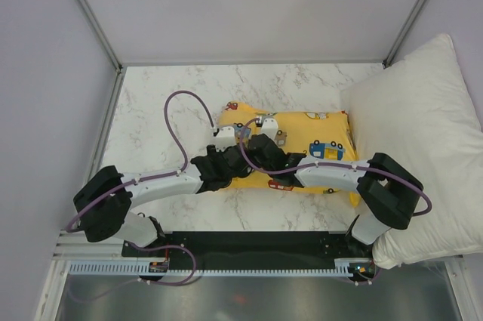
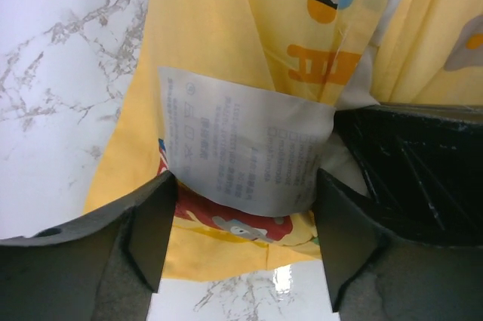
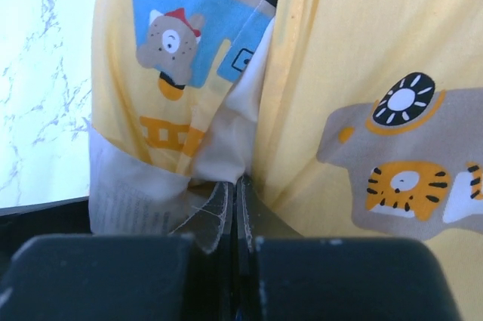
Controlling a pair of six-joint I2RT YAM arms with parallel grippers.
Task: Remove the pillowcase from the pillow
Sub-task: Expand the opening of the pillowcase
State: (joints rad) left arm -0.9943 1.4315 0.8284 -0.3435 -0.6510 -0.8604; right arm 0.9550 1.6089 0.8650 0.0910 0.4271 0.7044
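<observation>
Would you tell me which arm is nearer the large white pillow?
Right. The right arm has its elbow beside the large white pillow; the left arm is across the table, well apart from it.

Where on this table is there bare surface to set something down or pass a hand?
Bare marble: between the left wall and the pillowcase, along the back wall behind it, and a strip before the arm bases. Crowded: the pillowcase's left end, where the left gripper and right gripper meet; the white pillow covers the right side.
</observation>
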